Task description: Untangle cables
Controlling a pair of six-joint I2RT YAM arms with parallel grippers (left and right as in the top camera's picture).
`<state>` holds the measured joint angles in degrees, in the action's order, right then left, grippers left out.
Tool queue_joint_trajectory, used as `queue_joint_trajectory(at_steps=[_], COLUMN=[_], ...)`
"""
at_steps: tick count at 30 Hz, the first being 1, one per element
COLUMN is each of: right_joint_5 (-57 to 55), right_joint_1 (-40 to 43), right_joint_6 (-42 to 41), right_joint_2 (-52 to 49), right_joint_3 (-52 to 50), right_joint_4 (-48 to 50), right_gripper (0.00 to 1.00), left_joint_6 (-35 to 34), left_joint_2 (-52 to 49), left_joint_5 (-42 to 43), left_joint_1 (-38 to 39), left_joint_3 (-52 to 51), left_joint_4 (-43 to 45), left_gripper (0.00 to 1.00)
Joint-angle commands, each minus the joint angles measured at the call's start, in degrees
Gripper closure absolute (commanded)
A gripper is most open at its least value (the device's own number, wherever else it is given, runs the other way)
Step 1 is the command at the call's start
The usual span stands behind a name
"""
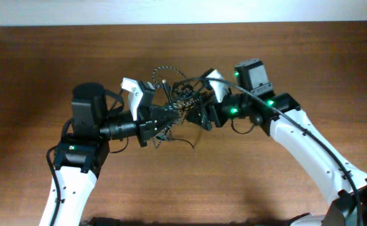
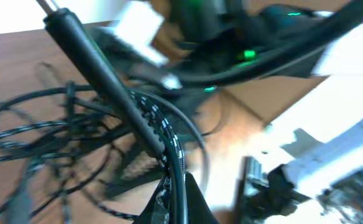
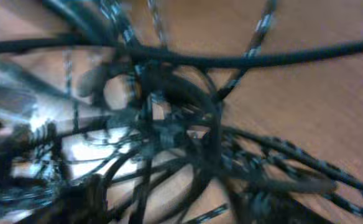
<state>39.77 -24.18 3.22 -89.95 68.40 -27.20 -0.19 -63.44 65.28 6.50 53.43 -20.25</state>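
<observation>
The cables [image 1: 174, 91] hang in one tangle above the table's middle, between both arms. The braided speckled cable loops out at the back [image 1: 161, 71]. A thin plain black strand [image 1: 186, 143] trails out toward the front. My left gripper [image 1: 169, 117] reaches into the tangle from the left. In the left wrist view its jaws [image 2: 183, 200] are shut on a black cord, with the speckled cable [image 2: 166, 134] running alongside. My right gripper [image 1: 199, 113] is in the tangle from the right. The right wrist view is blurred; speckled strands [image 3: 293, 163] and black cords fill it, hiding the fingers.
The wooden table [image 1: 278, 182] spreads out around the tangle. The right arm's thicker black wiring [image 1: 296, 129] arcs over its white link. A long black sleeve with a metal tip [image 2: 91, 53] crosses the left wrist view above the tangle.
</observation>
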Motion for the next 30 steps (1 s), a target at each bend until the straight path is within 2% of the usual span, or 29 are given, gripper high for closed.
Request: queue_joint_trajectory(at_steps=[1,3,5,6,8,9,10,12,13,14,16,18,19,20,21,23,24,25,27,30], right_joint_5=[-22.6,-39.4,-49.9,-54.9,-54.6,-54.4,-53.4,-46.4,-43.7,-38.7,-28.4,-24.7,-24.7,-24.6,-24.2,-19.3,-14.3,-6.4,1.9,21.0], right_joint_1=[-4.1,-3.8,-1.2,4.1,11.5,19.0,23.0,36.8,39.8,44.6,50.1,52.2,52.3,52.3,52.3,52.3,52.3,52.2,51.1,45.6], right_joint_6=[-5.7,-16.1,-25.3,-31.3,-32.9,-32.9,-32.9,-32.9,-32.9,-32.9,-32.3,-32.4,-32.4,-32.4,-32.4,-32.4,-32.4,-32.4,-32.4,-27.2], right_joint_2=[0.1,0.1,0.2,0.3,0.3,0.3,0.3,0.3,0.3,0.3,0.3,0.3,0.3,0.3,0.3,0.3,0.3,0.3,0.3,0.3], right_joint_3=[0.3,0.3,0.3,0.3,0.3,0.3,0.3,0.3,0.3,0.3,0.3,0.3,0.3,0.3,0.3,0.3,0.3,0.3,0.3,0.3], right_joint_4=[2.1,1.6,-0.5,-3.4,-5.7,-8.0,-9.2,-12.7,-13.4,-14.1,-14.6,-14.6,-14.6,-14.7,-14.7,-14.6,-14.6,-14.4,-14.4,-15.5], right_gripper=[0.96,0.96,0.96,0.96,0.96,0.96,0.96,0.96,0.96,0.96,0.96,0.93,0.81,0.58,0.41,0.11,0.02,0.01,0.01,0.01], left_joint_6=[0.9,0.9,0.9,0.9,1.0,1.1,1.1,1.1,1.1,1.1,1.1,1.0,1.1,1.0,0.2,-5.4,-6.3,-6.2,-6.2,-5.8], left_joint_2=[0.6,0.5,0.6,0.6,0.6,0.6,0.6,0.6,0.6,0.6,0.6,0.6,0.6,0.6,0.6,0.6,0.6,0.6,0.5,0.5], left_joint_5=[17.2,19.4,19.4,19.2,18.9,18.9,18.9,17.0,15.2,10.4,2.7,-3.4,-6.3,-12.0,-16.3,-22.7,-23.1,-22.1,-19.1,-20.6], left_joint_1=[0.1,0.1,0.1,0.1,-0.8,-2.4,-3.5,-8.1,-9.5,-12.0,-15.1,-16.5,-16.9,-17.5,-18.0,-19.0,-19.0,-18.9,-18.1,-17.0], left_joint_3=[0.7,0.7,0.7,0.7,0.7,0.7,0.7,0.7,0.7,0.7,0.7,0.7,0.7,0.7,0.7,0.7,0.7,0.7,0.7,0.7], left_joint_4=[0.5,0.0,-0.1,-1.3,-4.0,-5.4,-5.6,-5.6,-5.6,-5.8,-6.9,-8.7,-10.4,-13.3,-14.6,-15.6,-15.6,-15.7,-15.9,-15.8], left_gripper=[1.00,1.00,1.00,1.00,1.00,1.00,1.00,1.00,1.00,0.97,1.00,1.00,1.00,1.00,1.00,1.00,0.96,0.97,1.00,0.98])
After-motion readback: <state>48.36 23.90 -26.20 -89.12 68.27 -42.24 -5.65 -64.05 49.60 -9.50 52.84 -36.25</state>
